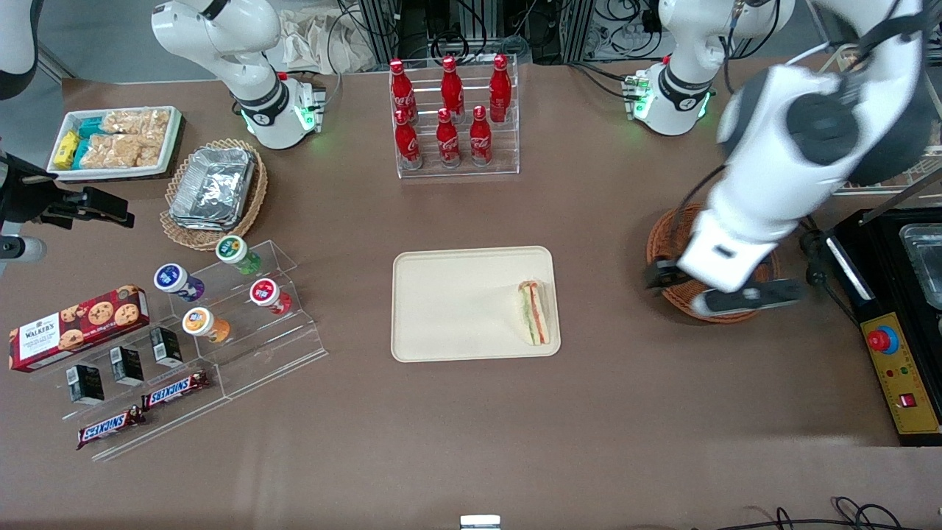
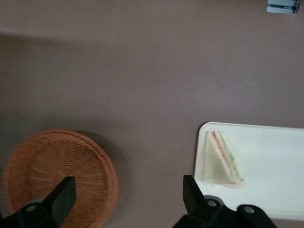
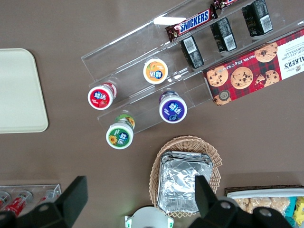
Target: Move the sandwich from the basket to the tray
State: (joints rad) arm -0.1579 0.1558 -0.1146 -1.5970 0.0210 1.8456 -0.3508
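- Gripper [image 2: 128, 199] of the left arm hangs above the brown tabletop [image 1: 471, 427], over the basket [image 1: 666, 239] at the working arm's end; its two black fingers [image 2: 64, 194] stand wide apart with nothing between them and touch nothing.
- Sandwich [image 1: 534, 312] lies on the tray [image 1: 456, 305], close to the tray edge that faces the basket. It is a triangular wedge of white bread with green, red and orange filling layers showing along its cut face.
- Tray is beige, flat, rectangular, with rounded corners and a low rim; it sits mid-table and carries only the sandwich.
- Basket is round, shallow, reddish-brown woven wicker; in the left wrist view its visible interior holds nothing. It stands well apart from the tray.
- Readable writing: two "SNICKERS" bars [image 1: 143, 412] on a clear acrylic stepped stand [image 1: 294, 346]; a red tartan "WALKERS" cookie box [image 1: 77, 326] just beside it.
- Four small round-lidded cups [image 1: 221, 291] with green, purple, red and orange lids rest on the same clear stand; their lid print is too small to read.
- Six red bottles [image 1: 449, 110] with white script stand in a clear tiered rack, farther from the front camera than the tray.
- Paler wicker basket [image 1: 213, 193] holds stacked silver foil trays; a white tray [image 1: 118, 141] of snack packets sits beside it, toward the parked arm's end.
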